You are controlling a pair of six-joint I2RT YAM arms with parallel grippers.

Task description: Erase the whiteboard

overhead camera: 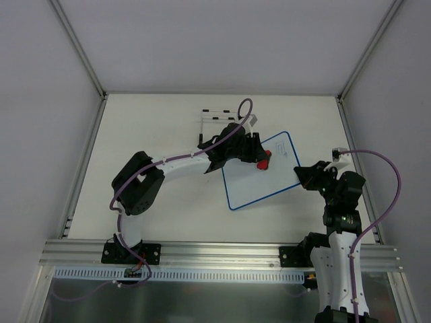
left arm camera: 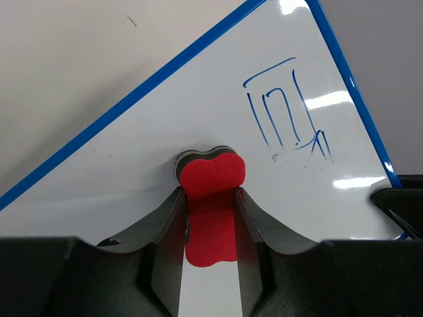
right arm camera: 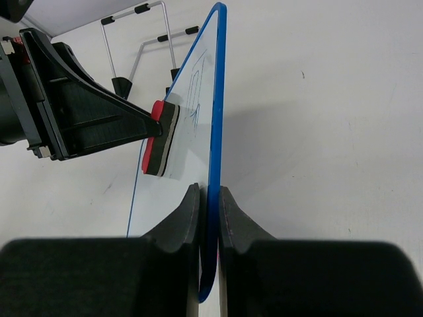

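While my right gripper (right arm camera: pixel 210 191) is pinched tight on the blue frame at the right edge of the whiteboard (overhead camera: pixel 259 182), my left gripper (left arm camera: pixel 210 195) is closed partway on the red eraser (left arm camera: pixel 211 173), one finger on each side of its narrow middle. The eraser's dark pad face touches the board surface. It is set in from every edge, with white board showing all round it. A blue line sketch (left arm camera: pixel 284 112) sits near the eraser, toward the board's far right corner and close to the frame on that side. The board is skewed and tilted over the desk (overhead camera: pixel 148 128), right of centre; it's held up off the desk at my right grip. The silver wire stand (overhead camera: pixel 219 114) is just beyond the board's far-left edge, near my left wrist. Bare desk runs along the board's near long edge and out to the left. My right arm sits close to the desk's right edge.
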